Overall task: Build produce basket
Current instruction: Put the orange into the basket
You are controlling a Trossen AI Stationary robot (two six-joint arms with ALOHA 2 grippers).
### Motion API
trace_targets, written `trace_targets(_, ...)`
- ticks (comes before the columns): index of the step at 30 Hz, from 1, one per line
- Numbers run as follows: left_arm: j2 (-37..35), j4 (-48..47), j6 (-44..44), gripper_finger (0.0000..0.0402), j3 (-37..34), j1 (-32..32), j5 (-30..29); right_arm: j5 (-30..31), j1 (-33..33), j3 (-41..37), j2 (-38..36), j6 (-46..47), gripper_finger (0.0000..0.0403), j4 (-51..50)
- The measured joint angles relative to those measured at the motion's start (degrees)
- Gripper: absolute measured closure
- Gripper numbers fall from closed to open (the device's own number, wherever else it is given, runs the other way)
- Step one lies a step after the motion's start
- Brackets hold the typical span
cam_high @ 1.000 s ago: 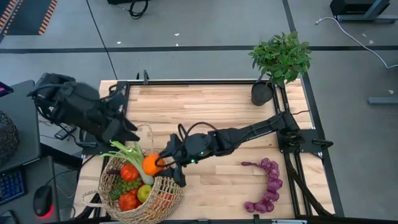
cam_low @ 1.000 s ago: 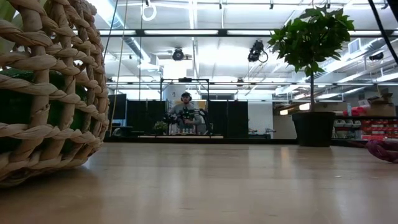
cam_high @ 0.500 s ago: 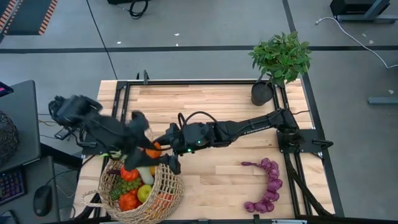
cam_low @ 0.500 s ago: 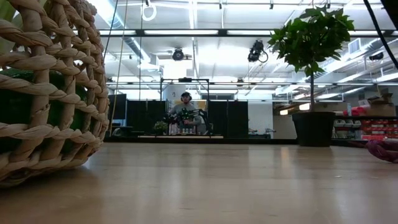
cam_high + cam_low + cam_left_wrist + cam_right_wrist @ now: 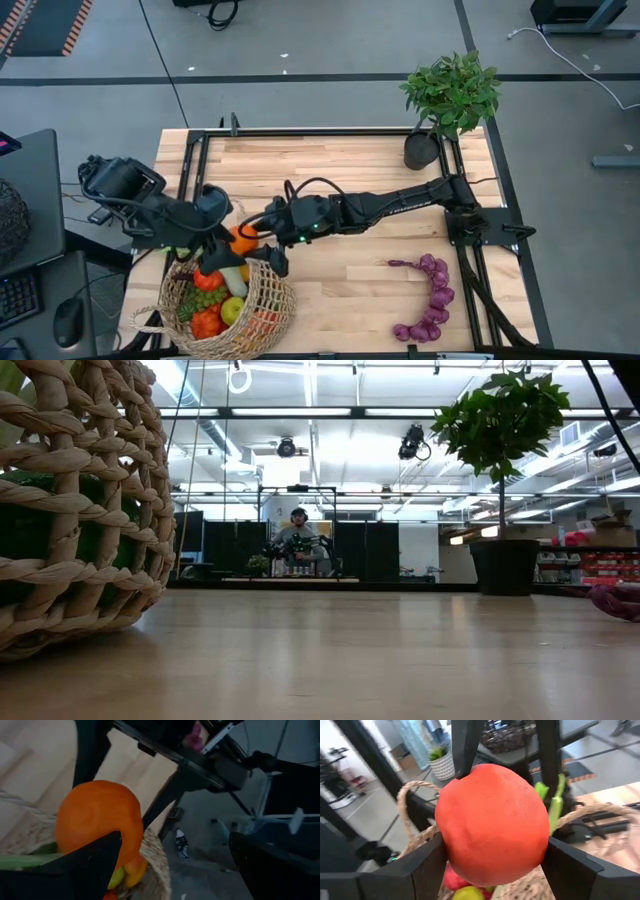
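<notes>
Holding the orange (image 5: 492, 822) between my right end effector (image 5: 252, 242) fingers, clamped on both sides, I hang over the far rim of the basket (image 5: 262, 300), which sits at the near left corner of the bench (image 5: 340, 165). In my right wrist view the fruit fills the gap between the fingers (image 5: 420, 865), with the basket's loop handle (image 5: 407, 800) and green leek (image 5: 555, 800) tops just behind it. My left end effector (image 5: 205, 262) is right beside, also over the basket; its wrist view shows the same orange (image 5: 97, 817) just past one dark finger (image 5: 85, 860) and the other finger well apart from it, so that one is spread wide and gripping nothing. Judging progress: the basket already carries a good load — a tomato (image 5: 208, 279), green grapes (image 5: 206, 299), an apple (image 5: 232, 311), a red pepper (image 5: 206, 323) and the leek (image 5: 205, 243) across the top. The orange is over the basket but not yet let go. Left on the bench, well apart to the right near the front edge, is the purple onion string (image 5: 430, 300), curved in an arc; I cannot see any other loose produce on the boards. The potted plant (image 5: 450, 95) at the far right corner is not part of the job. My reading is that the fill is near its end: one piece in hand, one out on the bench.
</notes>
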Motion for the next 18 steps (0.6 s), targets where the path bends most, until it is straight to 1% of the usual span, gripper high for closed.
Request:
trace_targets(3, -0.1, 2.6, -0.8, 0.0021, 0.0, -0.6, 0.9, -3.1, 0.0, 0.0, -0.1, 0.0, 0.0109, 0.1)
trace_targets(8, -0.2, 4.0, -2.2, 0.0021, 2.1, -1.8, 0.8, -7.2, 0.4, -1.3, -0.3, 0.4, 0.0109, 4.0)
trace_targets(11, -0.3, 3.8, -1.5, 0.0021, 3.8, -1.8, -2.5, -9.0, 0.7, -2.6, -0.4, 1.3, 0.0109, 7.5)
trace_targets(16, -0.3, 8.9, 2.8, 0.0021, 5.2, -1.7, -10.0, -8.8, 0.7, -2.9, -0.5, 2.1, 0.0109, 7.7)
trace_targets(18, -0.1, 9.6, 4.0, 0.0021, 5.2, -1.7, -12.0, -8.4, 0.6, -2.9, -0.5, 1.7, 0.0109, 7.9)
